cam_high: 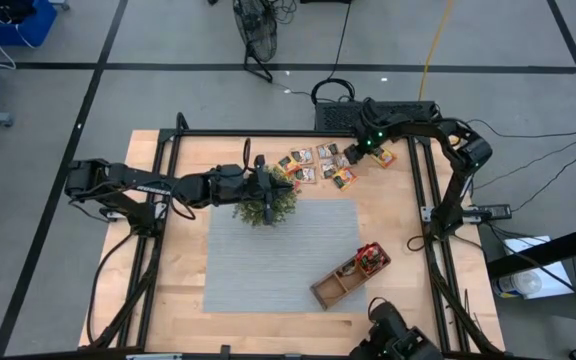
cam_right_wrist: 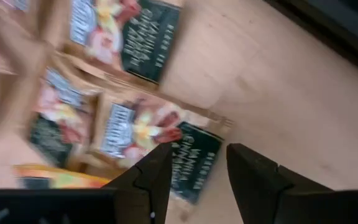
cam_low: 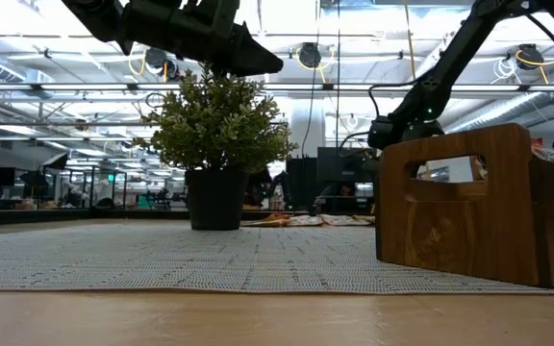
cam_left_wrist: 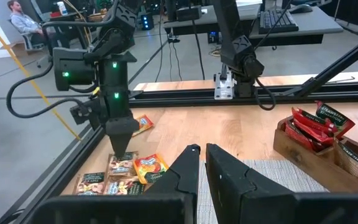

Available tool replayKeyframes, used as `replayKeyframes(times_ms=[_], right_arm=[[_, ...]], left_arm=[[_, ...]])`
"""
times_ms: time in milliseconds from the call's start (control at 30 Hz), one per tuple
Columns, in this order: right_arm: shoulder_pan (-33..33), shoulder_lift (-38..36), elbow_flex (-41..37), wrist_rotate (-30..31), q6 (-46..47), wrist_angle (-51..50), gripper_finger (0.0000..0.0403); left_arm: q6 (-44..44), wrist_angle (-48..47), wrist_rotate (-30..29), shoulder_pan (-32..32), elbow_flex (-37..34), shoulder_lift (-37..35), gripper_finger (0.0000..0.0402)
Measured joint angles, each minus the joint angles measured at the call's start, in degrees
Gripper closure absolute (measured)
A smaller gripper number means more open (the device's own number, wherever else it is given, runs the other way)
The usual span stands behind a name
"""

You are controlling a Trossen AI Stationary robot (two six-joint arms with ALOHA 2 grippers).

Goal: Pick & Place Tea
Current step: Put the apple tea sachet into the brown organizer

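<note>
Several small flat tea sachets [cam_high: 318,165] lie in a loose cluster on the wood at the table's far side, and an orange one [cam_high: 383,156] lies slightly apart. My right gripper [cam_right_wrist: 197,158] points steeply down over the cluster, open, with the dark end of a sachet [cam_right_wrist: 194,165] below the gap; whether the fingertips touch the sachet is not clear. My left gripper [cam_left_wrist: 202,149] hovers over the potted plant [cam_high: 265,200], nearly shut. A brown wooden tray [cam_high: 333,285] on the mat's near right corner has red sachets [cam_left_wrist: 319,121] in one end compartment.
A grey mat [cam_high: 278,260] covers the table's middle; the plant stands at its far edge. Black frame rails [cam_left_wrist: 260,94] run along the table's sides and far edge. Beyond the table a person [cam_left_wrist: 20,22] sits in the room. Bare wood lies right of the sachets.
</note>
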Motion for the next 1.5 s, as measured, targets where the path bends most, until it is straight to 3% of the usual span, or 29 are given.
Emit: replayKeyframes(times_ms=[567, 833, 1033, 1233, 1500], right_arm=[[5.57, -0.43, 0.02, 26.25, -3.5, -2.9, 0.0261], [8.19, -4.05, -0.04, 25.69, -1.84, -2.02, 0.0261], [13.02, -3.93, -0.04, 17.32, -0.69, 2.46, 0.0261], [18.23, -3.72, 0.0, 22.31, -1.45, 5.95, 0.0261], [17.91, -1.81, 0.0, 24.73, -1.87, 5.31, 0.0261]], left_arm=[[-0.01, 0.0, 0.0, 0.02, 0.0, 0.0, 0.0366], [-0.09, 0.0, 0.01, 0.0, 0.0, 0.0, 0.0366], [-0.16, 0.0, 0.0, 0.02, 0.0, 0.0, 0.0366], [-0.1, 0.04, 0.0, -0.02, 0.0, 0.0, 0.0366], [-0.21, 0.24, 0.0, 0.0, 0.0, 0.0, 0.0366]])
